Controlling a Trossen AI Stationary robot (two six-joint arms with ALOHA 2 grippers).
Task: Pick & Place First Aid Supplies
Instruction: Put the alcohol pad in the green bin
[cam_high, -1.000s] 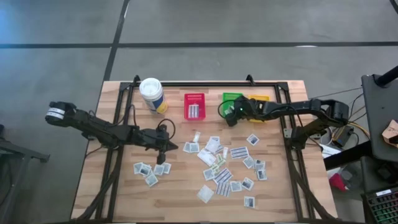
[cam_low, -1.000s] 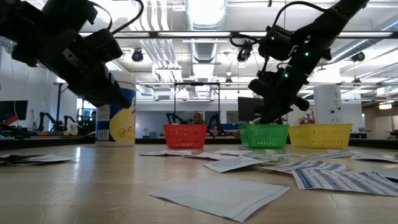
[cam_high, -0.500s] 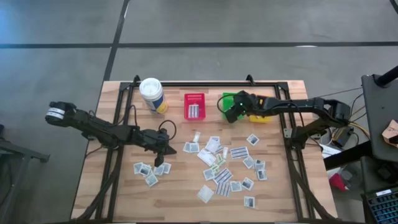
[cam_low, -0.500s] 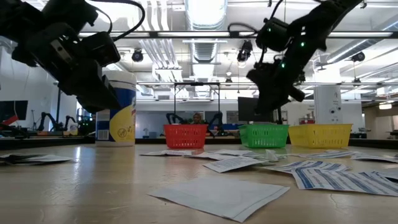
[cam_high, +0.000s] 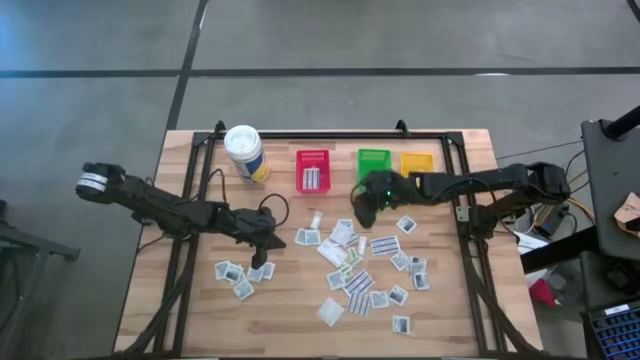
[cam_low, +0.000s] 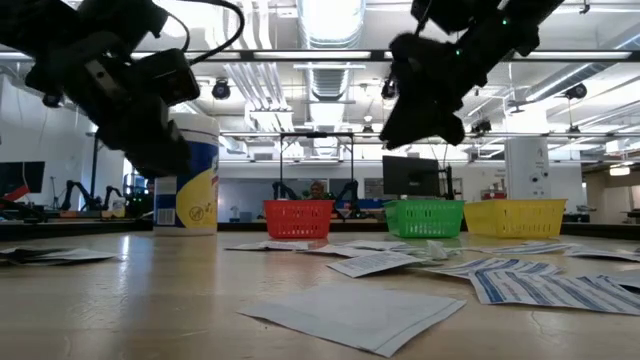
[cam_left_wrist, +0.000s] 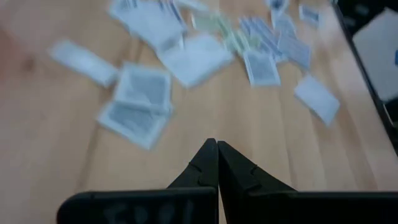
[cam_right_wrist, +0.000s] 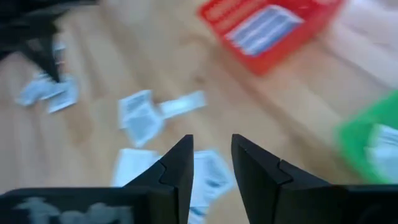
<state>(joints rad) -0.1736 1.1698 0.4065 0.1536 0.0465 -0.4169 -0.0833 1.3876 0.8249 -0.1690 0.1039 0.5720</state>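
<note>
Small flat white paper packets (cam_high: 352, 262), some with dark-blue print, lie scattered flat on the wooden bench (cam_high: 190, 300), most in a loose spread below the red plastic bin (cam_high: 313, 170), a smaller cluster (cam_high: 242, 276) off toward the left arm's side, a few packets inside the red bin itself. Green plastic bin (cam_high: 373, 161) sits just beside the red bin, yellow plastic bin (cam_high: 417, 162) just beside the green one, all three in a row along the far edge. White cylindrical canister with yellow label (cam_high: 244, 152) stands upright near the red bin on its other side. Right gripper (cam_high: 362, 207) hangs above the bench just below the green bin, near the top of the packet spread, fingers (cam_right_wrist: 176, 169) apart with a clear gap, nothing between them; wrist view shows packets and the red bin ahead. Left gripper (cam_high: 262, 243) is raised over the bench just above the small cluster, well apart from the red bin, fingers (cam_left_wrist: 205, 167) pressed together, holding nothing. Low view: both grippers off the surface, packets flat in the foreground.
</note>
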